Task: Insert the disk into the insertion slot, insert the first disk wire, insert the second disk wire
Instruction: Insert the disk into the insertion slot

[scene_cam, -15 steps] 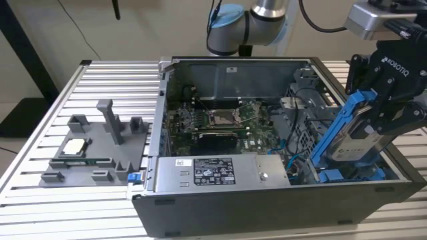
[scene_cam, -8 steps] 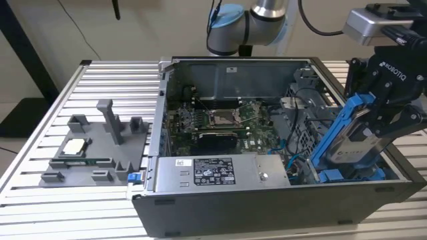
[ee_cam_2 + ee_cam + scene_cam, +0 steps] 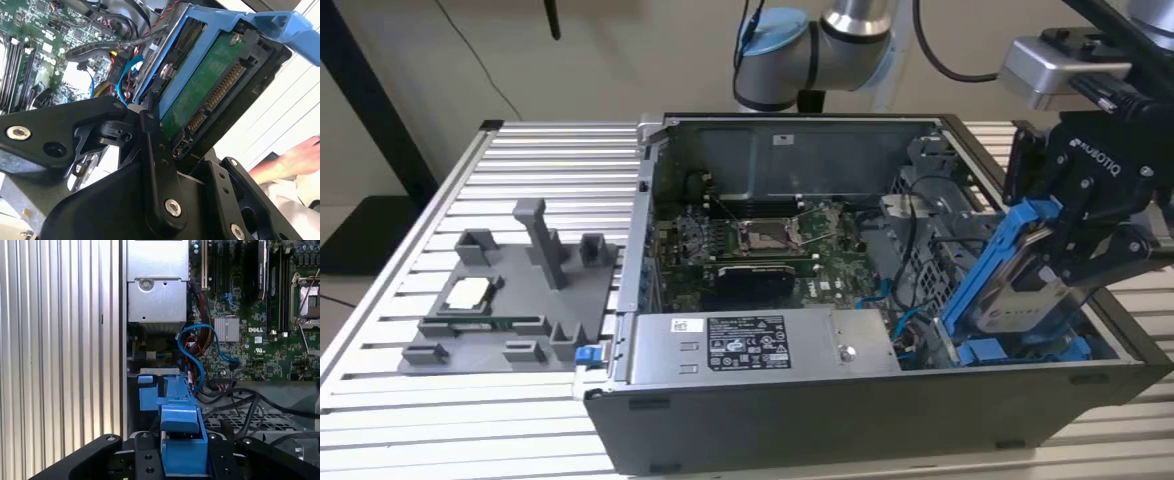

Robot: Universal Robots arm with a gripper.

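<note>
Exterior view's left: counted one grey fixture (image 3: 507, 300) on the desk (image 3: 400, 420). Centre of the frame: one open computer case (image 3: 854, 420) and one power-supply box (image 3: 747, 345). Exterior view's right: one gripper (image 3: 1081, 265), clamped on the one disk (image 3: 1014, 305). Held it upright over the one insertion slot (image 3: 1027, 352) at the case's lower right corner, not seated. Judged unlikely to jam on the slot's rim through any tilt. Might still pinch the one blue cable (image 3: 200, 347), looped just beside the slot in the first wrist view.
</note>
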